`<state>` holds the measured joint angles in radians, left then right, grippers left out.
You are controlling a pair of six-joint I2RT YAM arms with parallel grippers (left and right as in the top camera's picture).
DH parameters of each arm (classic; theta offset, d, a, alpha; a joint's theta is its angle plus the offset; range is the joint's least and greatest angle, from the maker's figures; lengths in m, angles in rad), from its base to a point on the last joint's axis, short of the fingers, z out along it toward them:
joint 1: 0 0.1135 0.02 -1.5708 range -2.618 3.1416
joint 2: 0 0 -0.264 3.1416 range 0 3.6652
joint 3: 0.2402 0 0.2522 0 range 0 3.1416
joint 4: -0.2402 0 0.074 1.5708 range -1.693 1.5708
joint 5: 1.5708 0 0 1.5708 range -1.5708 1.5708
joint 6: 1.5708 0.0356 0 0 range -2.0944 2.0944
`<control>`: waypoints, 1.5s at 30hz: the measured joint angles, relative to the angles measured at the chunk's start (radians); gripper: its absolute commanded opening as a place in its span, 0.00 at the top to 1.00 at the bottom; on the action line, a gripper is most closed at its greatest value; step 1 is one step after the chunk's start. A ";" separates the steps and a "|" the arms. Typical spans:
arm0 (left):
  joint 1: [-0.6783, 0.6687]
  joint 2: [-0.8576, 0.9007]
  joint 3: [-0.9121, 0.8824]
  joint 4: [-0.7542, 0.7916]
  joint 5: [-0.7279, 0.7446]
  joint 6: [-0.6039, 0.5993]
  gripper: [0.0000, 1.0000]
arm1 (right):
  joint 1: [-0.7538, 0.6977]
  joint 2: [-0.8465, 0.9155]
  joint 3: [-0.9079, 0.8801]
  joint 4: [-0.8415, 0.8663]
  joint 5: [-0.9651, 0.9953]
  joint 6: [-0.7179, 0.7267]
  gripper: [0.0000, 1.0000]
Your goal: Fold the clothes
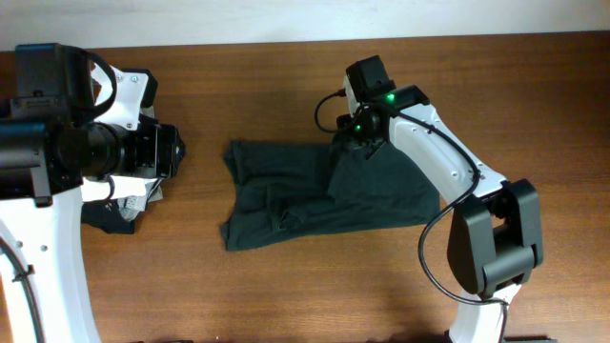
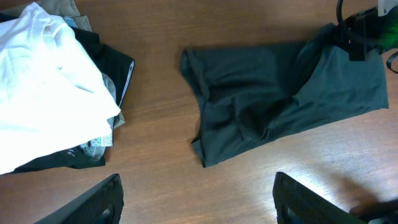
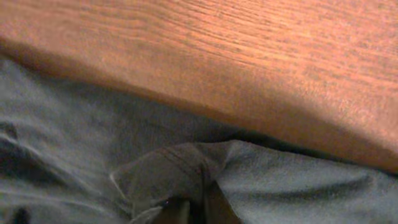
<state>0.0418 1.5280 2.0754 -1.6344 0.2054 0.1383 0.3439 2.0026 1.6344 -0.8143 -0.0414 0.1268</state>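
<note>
dark t-shirt [image 1: 315, 195] lying rumpled and partly doubled on the counter [image 1: 286, 86], well apart from the white shirt [image 2: 43, 93]. right fingers [image 1: 355, 133] appear closed on a raised fold at its edge, on the half farther from the white shirt. left fingers [image 2: 102, 202] stand wide apart and empty, near the white shirt. the cloth looks light, limp and unlikely to slip, so it is best pinched at hems or corners.
</note>
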 measured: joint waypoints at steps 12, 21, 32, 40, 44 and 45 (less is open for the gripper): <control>0.000 0.000 0.000 0.008 0.000 0.000 0.23 | 0.049 0.002 -0.163 -0.118 -0.028 -0.095 0.36; 0.000 0.000 0.000 0.000 0.000 0.000 0.23 | 0.082 0.002 -0.286 -0.001 -0.061 -0.202 0.93; 0.000 0.000 0.000 0.006 0.000 0.000 0.23 | 0.085 -0.057 -0.166 -0.271 -0.024 -0.206 0.96; 0.000 0.000 0.000 0.023 0.000 0.000 0.23 | 0.137 -0.057 -0.164 -0.355 -0.111 -0.244 0.75; 0.000 0.000 0.000 0.023 0.000 0.000 0.22 | 0.154 -0.057 -0.164 -0.349 -0.129 -0.266 0.75; 0.000 0.000 0.000 0.023 0.000 0.000 0.22 | 0.150 -0.057 -0.164 -0.348 -0.129 -0.266 0.75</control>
<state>0.0418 1.5280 2.0754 -1.6115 0.2050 0.1383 0.4942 1.9453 1.4700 -1.1618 -0.1707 -0.1387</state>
